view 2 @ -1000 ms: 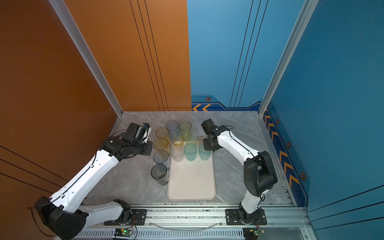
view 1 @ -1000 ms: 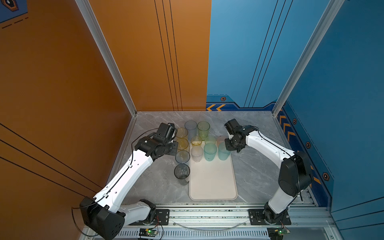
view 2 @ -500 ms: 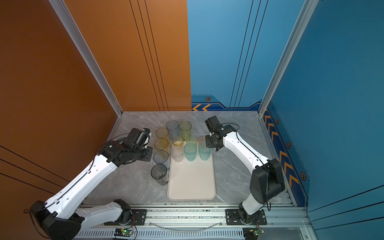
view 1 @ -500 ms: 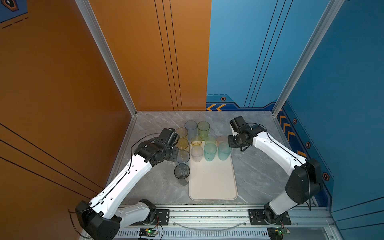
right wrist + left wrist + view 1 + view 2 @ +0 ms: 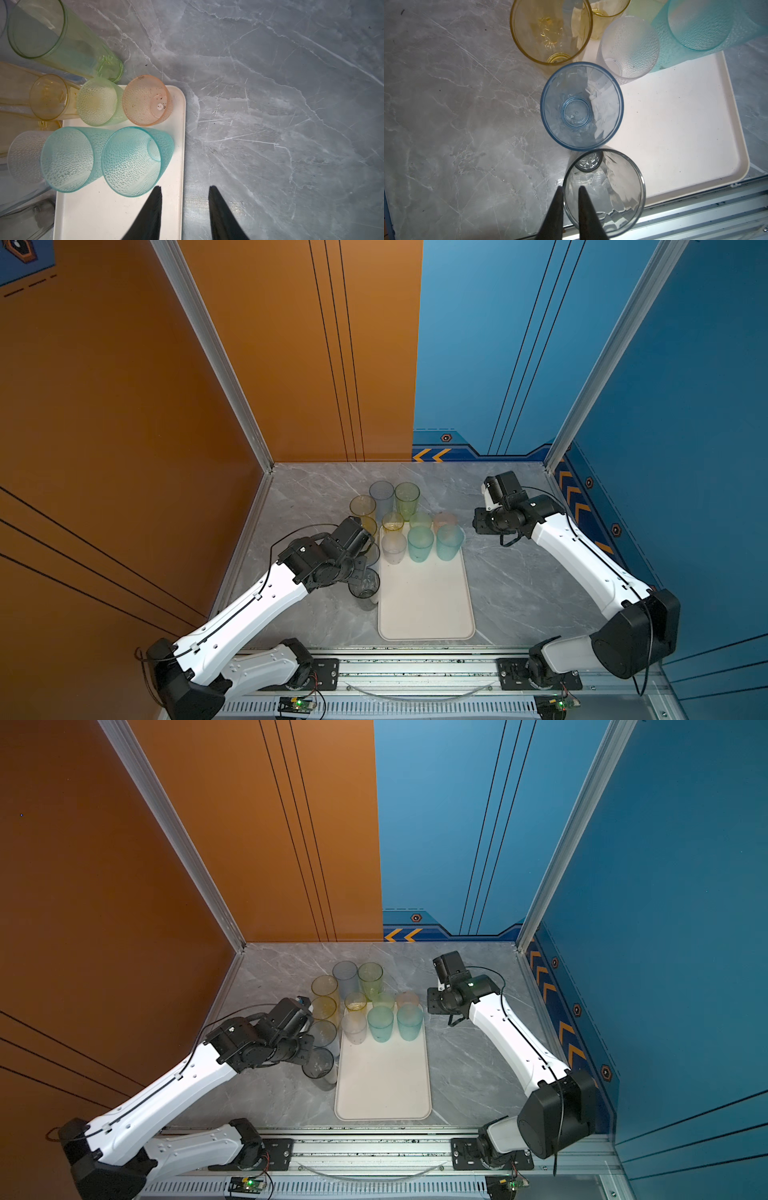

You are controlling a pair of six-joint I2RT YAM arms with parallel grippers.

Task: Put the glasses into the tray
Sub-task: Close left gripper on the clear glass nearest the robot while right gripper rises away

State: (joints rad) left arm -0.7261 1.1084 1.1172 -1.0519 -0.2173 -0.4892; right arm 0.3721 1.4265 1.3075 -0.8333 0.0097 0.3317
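Note:
My left gripper (image 5: 570, 188) is slightly open above the rim of the grey glass (image 5: 603, 193). That glass (image 5: 365, 585) stands on the table by the left rim of the cream tray (image 5: 424, 614). Beyond it are a blue glass (image 5: 581, 106) and a yellow glass (image 5: 550, 31), both off the tray. My right gripper (image 5: 185, 187) hangs open and empty over the tray's right rim (image 5: 182, 145), just clear of a teal glass (image 5: 133, 160). Several glasses fill the tray's far end, among them a second teal (image 5: 419, 543), frosted clear (image 5: 393, 547), pink (image 5: 145, 99) and frosted green (image 5: 97, 101).
Tall green (image 5: 407, 499), blue-grey (image 5: 381, 495) and yellow (image 5: 362, 508) glasses stand on the marble table behind the tray. Orange and blue walls close in the back and sides. A metal rail (image 5: 415, 668) runs along the front edge.
My left gripper has swung forward from the yellow glasses to the grey glass. My right gripper has drawn back to the right from the teal glass, with its jaws now wider.

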